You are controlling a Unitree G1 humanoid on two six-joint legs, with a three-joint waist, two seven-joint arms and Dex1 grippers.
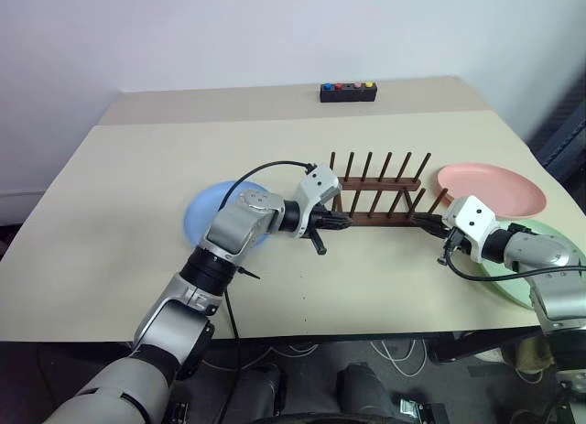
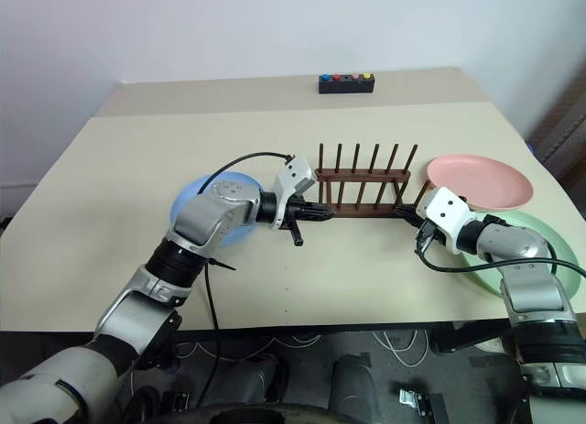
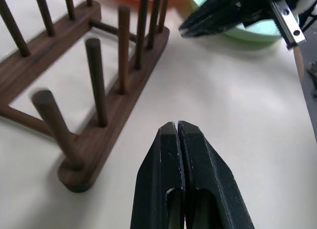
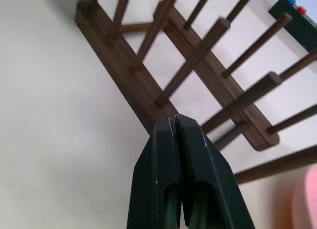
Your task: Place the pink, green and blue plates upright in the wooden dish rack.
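Rack at frame centre stood empty, I noted, pink, green and blue plates flat, both grippers closed on nothing.

I see my right gripper, jaws pressed together and empty, at the near rail of the wooden dish rack on the pale surface. Beyond stands a black button box; a pink plate lies nearby.

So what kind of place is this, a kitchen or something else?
Probably a lab or test room, not a kitchen: a bare beige table against a plain white wall, a black box with coloured buttons, and loose cables on the floor.
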